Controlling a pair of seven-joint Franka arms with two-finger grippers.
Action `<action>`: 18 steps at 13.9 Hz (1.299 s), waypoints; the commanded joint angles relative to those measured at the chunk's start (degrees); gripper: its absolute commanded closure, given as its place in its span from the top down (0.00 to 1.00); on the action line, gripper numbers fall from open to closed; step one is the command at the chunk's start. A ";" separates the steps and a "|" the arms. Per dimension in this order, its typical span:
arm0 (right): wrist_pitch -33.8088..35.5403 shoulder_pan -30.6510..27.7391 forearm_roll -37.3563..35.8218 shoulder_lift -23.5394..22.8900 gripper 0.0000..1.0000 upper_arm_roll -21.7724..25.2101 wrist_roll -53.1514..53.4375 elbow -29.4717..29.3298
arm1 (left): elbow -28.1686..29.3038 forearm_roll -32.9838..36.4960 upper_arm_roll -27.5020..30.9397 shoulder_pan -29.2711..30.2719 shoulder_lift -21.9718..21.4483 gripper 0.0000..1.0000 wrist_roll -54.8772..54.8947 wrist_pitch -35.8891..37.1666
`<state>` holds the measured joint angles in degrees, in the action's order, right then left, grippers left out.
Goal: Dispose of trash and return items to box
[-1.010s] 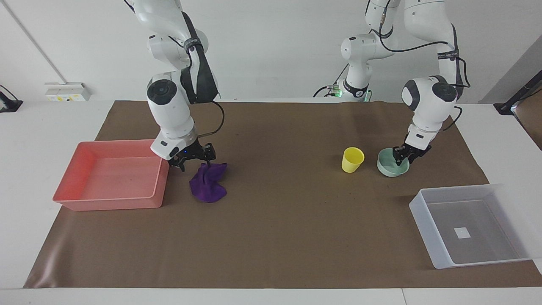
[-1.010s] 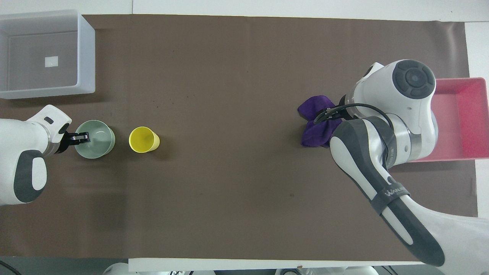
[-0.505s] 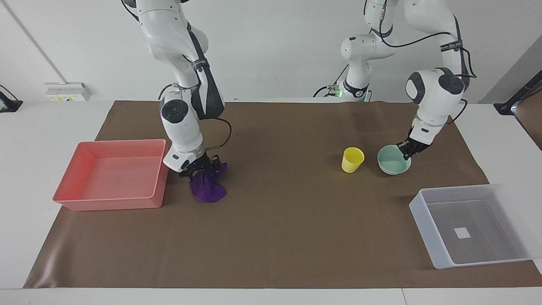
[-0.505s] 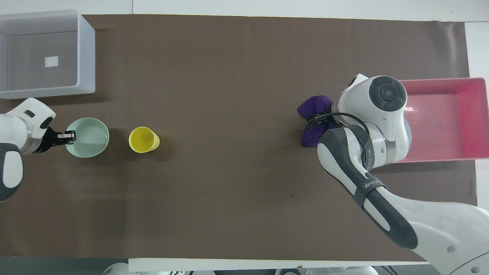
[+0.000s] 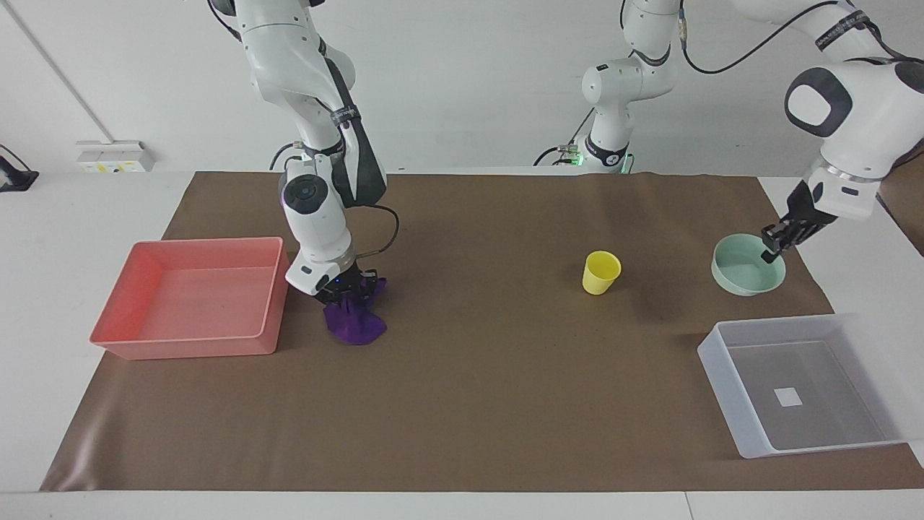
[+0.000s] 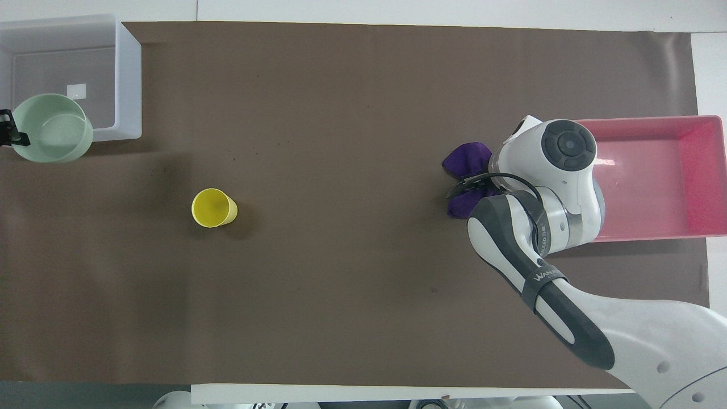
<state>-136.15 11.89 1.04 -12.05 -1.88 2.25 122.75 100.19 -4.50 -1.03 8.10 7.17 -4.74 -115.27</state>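
The purple rag lies on the brown mat beside the pink tray; it also shows in the overhead view. My right gripper is pressed down into the top of the rag; in the overhead view the arm's wrist hides it. My left gripper is shut on the rim of the mint-green bowl and holds it in the air over the mat close to the box. In the overhead view the bowl overlaps a corner of the box, with the left gripper at the edge. The yellow cup stands upright on the mat.
The pink tray stands at the right arm's end of the table, holding nothing. The box has a white square sticker on its floor. The brown mat covers the table.
My left gripper has lifted the bowl off the mat and carried it away from the cup toward the box. My right gripper has sunk lower onto the rag.
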 commanded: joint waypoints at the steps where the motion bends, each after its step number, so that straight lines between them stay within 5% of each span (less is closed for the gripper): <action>1: -0.17 -0.38 0.37 0.53 0.02 -0.14 0.56 0.56 | -12.90 -2.71 -0.29 1.57 14.16 0.00 -0.09 -4.23; 7: 12.80 -1.08 0.37 3.78 0.00 0.03 0.65 -8.56 | -15.02 -2.01 -0.20 4.38 25.96 0.00 0.26 -16.64; 8: 16.40 -1.60 0.37 4.92 0.00 0.03 0.57 -10.41 | -13.72 -0.96 0.15 4.47 25.97 0.09 1.39 -19.88; 9: 19.22 -2.04 0.37 6.06 0.00 0.21 0.39 -11.82 | -10.05 0.00 0.15 4.47 25.45 0.67 2.71 -24.09; 10: 21.43 -2.83 0.37 7.20 0.00 0.30 0.21 -12.70 | -9.92 -0.07 0.24 4.39 25.35 1.00 2.46 -25.52; 14: 26.97 -10.02 -0.25 11.16 0.00 0.56 -5.56 -13.24 | -14.05 -0.60 0.59 3.94 24.39 1.00 1.84 -18.51; 18: 27.43 -19.00 -0.68 11.87 0.01 0.74 -15.86 -11.93 | -10.47 -0.07 0.59 1.85 13.69 1.00 2.81 -2.39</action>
<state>-108.36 -4.50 0.81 -0.72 -0.68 -10.30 109.52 85.82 -5.54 -1.10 12.00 27.90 -2.60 -125.90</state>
